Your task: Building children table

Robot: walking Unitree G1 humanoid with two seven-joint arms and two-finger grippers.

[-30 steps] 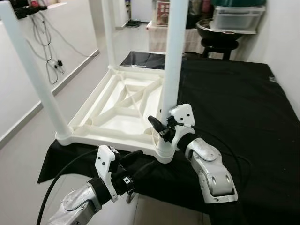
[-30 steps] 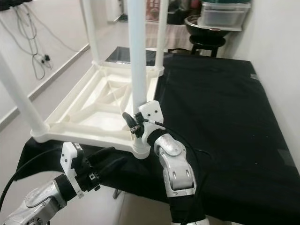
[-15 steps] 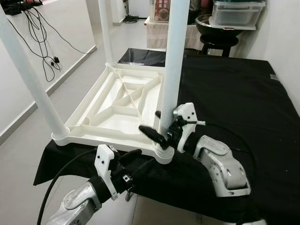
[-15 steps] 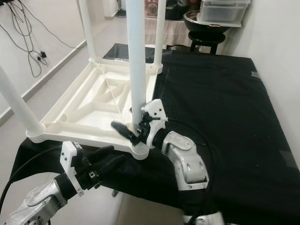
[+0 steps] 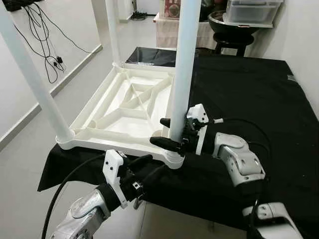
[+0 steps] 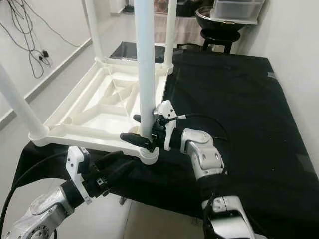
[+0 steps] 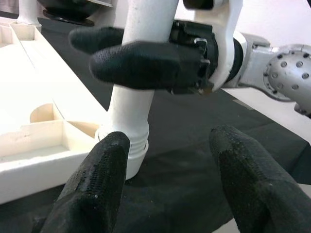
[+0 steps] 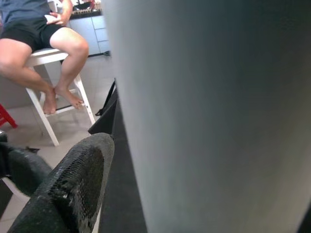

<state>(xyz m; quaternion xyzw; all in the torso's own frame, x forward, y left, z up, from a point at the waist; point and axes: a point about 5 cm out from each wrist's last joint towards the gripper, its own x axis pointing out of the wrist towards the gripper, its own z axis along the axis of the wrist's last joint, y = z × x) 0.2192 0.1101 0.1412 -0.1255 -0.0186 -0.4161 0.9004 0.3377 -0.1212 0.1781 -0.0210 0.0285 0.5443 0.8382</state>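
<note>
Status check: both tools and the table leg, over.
Right tool straddling near leg, not clamped. Left tool open, below table corner. Nothing blocking.

- A black cloth covers the work surface and hangs over its near edge.
- The floor is pale grey and smooth, running along the left.
- A white wall stands at left, with a skirting board along its foot.
- Black cables hang down that wall to a plug.
- At far right, a dark stool carries a dark bowl; a clear lidded box sits just beside it.
- A light wall closes the right side.
- In the right wrist view, a person sits on a white chair, bare feet resting on a rung.
</note>
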